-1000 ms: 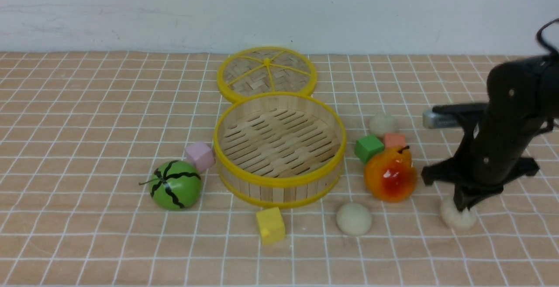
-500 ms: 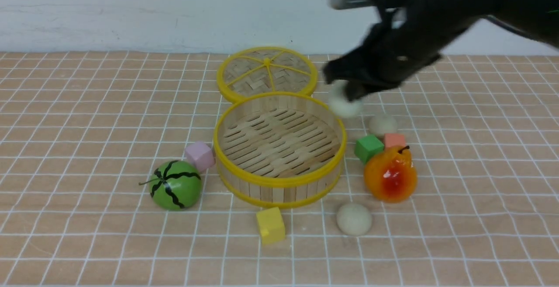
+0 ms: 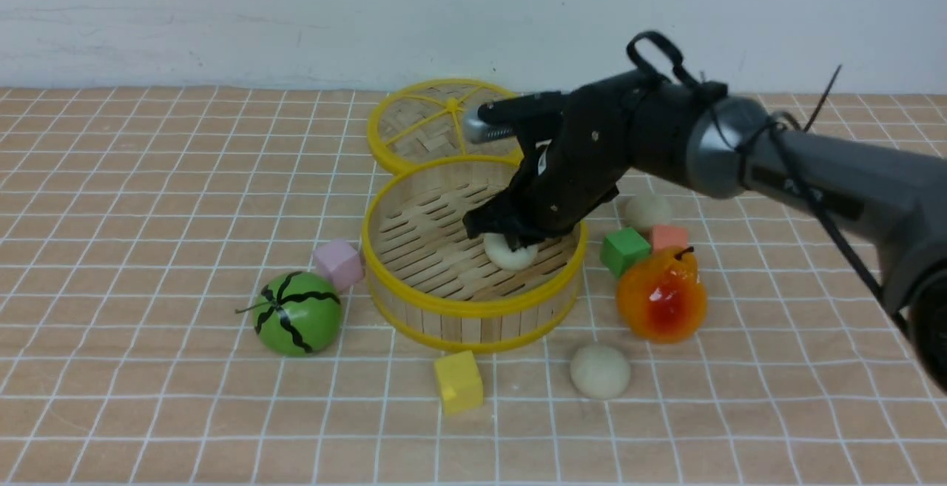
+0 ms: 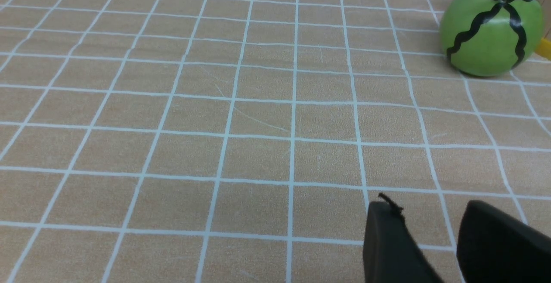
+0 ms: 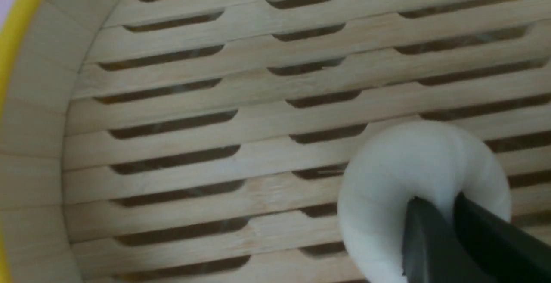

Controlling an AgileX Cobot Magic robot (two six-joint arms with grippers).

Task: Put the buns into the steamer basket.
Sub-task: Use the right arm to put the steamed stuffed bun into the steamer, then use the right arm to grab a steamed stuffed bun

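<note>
Pinching bun (image 5: 409, 175): right jaws, wrist-view only.

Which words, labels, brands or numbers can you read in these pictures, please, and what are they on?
No text can be read.
Dark marking on the right arm: too blurred to read.
Small white sticker near that arm's wrist: too small to read.
Nothing else shows writing.

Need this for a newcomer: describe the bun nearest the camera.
Find the big round steamer basket mid-table. Off its front right, before the orange pear, lies the bun. It is round and off-white, unlike the yellow cube beside it.
</note>
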